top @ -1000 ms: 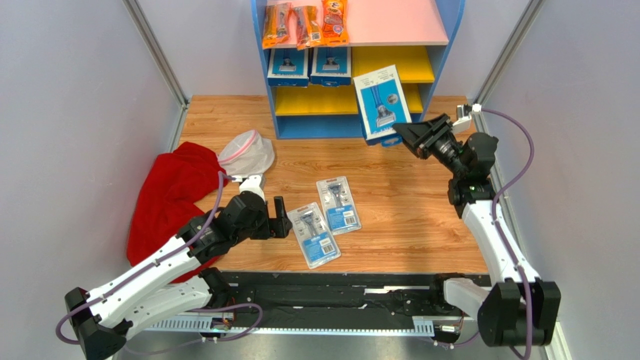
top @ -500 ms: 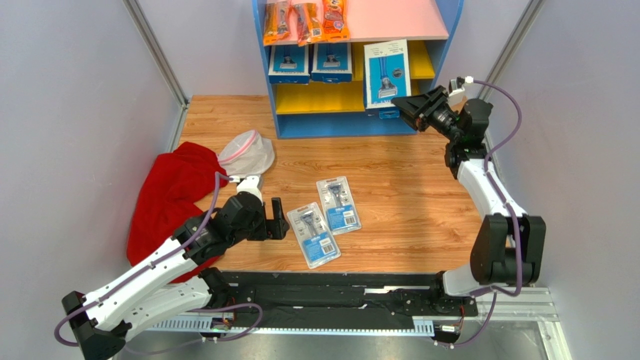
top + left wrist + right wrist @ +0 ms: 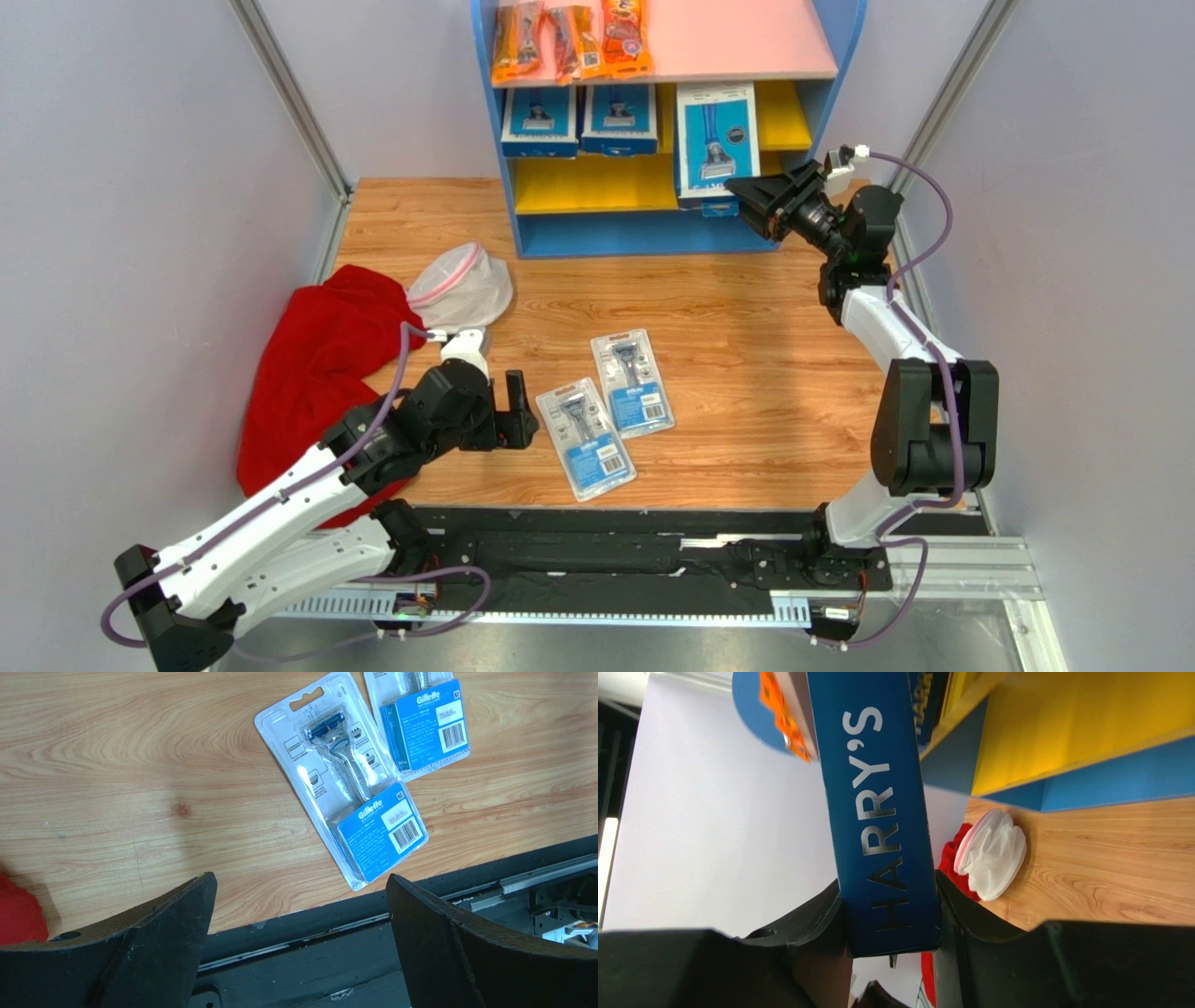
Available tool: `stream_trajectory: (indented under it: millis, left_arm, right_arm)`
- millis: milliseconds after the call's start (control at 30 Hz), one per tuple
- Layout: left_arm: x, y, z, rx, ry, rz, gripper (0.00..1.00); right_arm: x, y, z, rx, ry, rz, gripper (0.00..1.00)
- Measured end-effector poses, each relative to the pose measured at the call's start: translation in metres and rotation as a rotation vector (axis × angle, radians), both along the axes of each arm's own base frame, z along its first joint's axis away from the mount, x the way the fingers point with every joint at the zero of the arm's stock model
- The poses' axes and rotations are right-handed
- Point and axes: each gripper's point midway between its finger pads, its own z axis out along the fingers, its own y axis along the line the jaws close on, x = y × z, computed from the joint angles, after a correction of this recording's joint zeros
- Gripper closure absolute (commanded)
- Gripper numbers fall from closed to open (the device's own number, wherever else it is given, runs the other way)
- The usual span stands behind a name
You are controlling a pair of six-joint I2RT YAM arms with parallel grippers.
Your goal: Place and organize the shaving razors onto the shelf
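The right arm (image 3: 898, 336) stretches far out to the shelf (image 3: 659, 233), its right gripper (image 3: 748, 206) clamped on the bottom edge of a large blue Harry's razor pack (image 3: 716, 129). The pack stands upright against the shelf's upper yellow level, just right of two more blue packs (image 3: 579, 119). Well in front of the shelf, the left arm (image 3: 323, 476) lies low, its left gripper (image 3: 522, 409) spread wide and empty beside two paler Gillette packs (image 3: 586, 437) lying flat on the table (image 3: 772, 406)
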Motion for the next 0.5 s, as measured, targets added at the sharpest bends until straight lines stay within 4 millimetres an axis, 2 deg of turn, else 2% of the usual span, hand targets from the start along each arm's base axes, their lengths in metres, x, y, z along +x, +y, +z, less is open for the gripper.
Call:
stream_trajectory:
  millis: [133, 333, 500]
  left_arm:
    - [0.0, 0.0, 0.0, 0.0, 0.0, -0.001, 0.01]
    - [0.0, 0.0, 0.002, -0.007, -0.006, 0.0, 0.01]
    - [-0.001, 0.001, 0.006, -0.023, -0.019, 0.0, 0.01]
  right_arm:
    - [0.008, -0.01, -0.007, 0.025, 0.026, -0.075, 1.0]
    - [0.007, -0.015, -0.026, 0.036, 0.074, -0.115, 1.0]
    - [0.008, -0.016, -0.026, 0.039, 0.073, -0.12, 1.0]
